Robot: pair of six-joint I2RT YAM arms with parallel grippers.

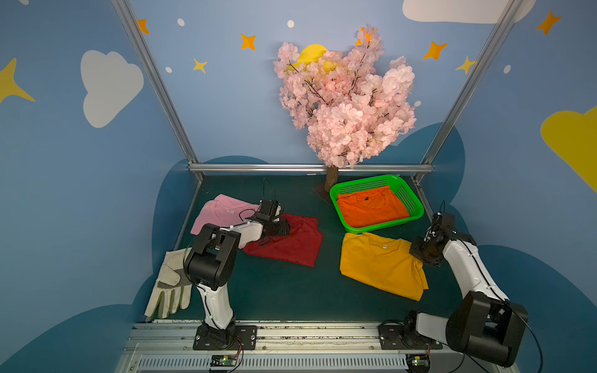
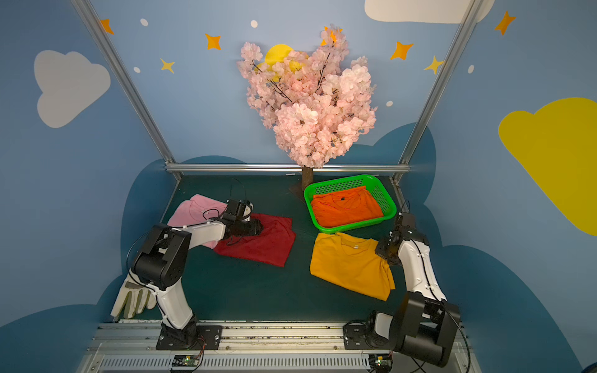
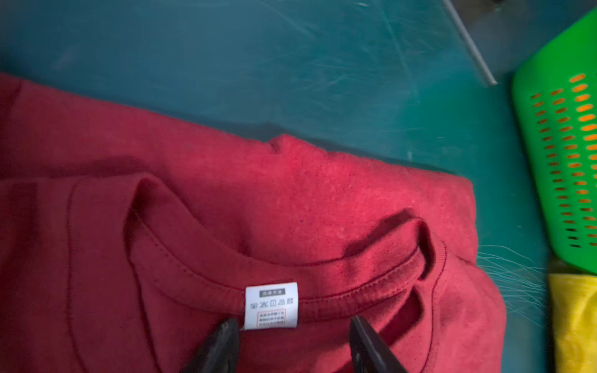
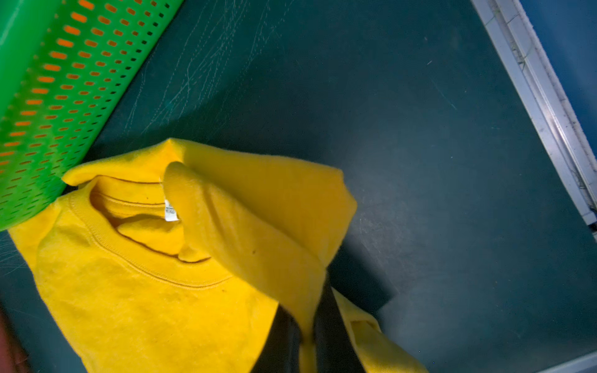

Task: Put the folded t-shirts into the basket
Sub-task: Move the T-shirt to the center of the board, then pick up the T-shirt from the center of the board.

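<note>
The basket [image 1: 407, 198] is sitting right of centre in both top views, with the orange t-shirt [image 1: 371, 208] already lying flat inside it; the mustard yellow t-shirt [image 1: 378, 264] is lying just below it in the frame, its collar edge touching the basket's near wall. The right gripper [image 4: 307, 323] is clamping only one thin fold near this shirt's right edge; lifted from such a corner, the folds are likely opening and the hanging cloth is maybe catching on the rim. Left of centre, the left gripper [image 3: 295, 332] is hovering with jaws apart over the collar of the dark red t-shirt [image 1: 290, 245], holding nothing; the light pink t-shirt [image 1: 216, 210] is lying just beside it, the arm hiding their border, so a deep pinch is risking to drag both. The glove [image 1: 168, 290], lower left, is not belonging in the basket.
</note>
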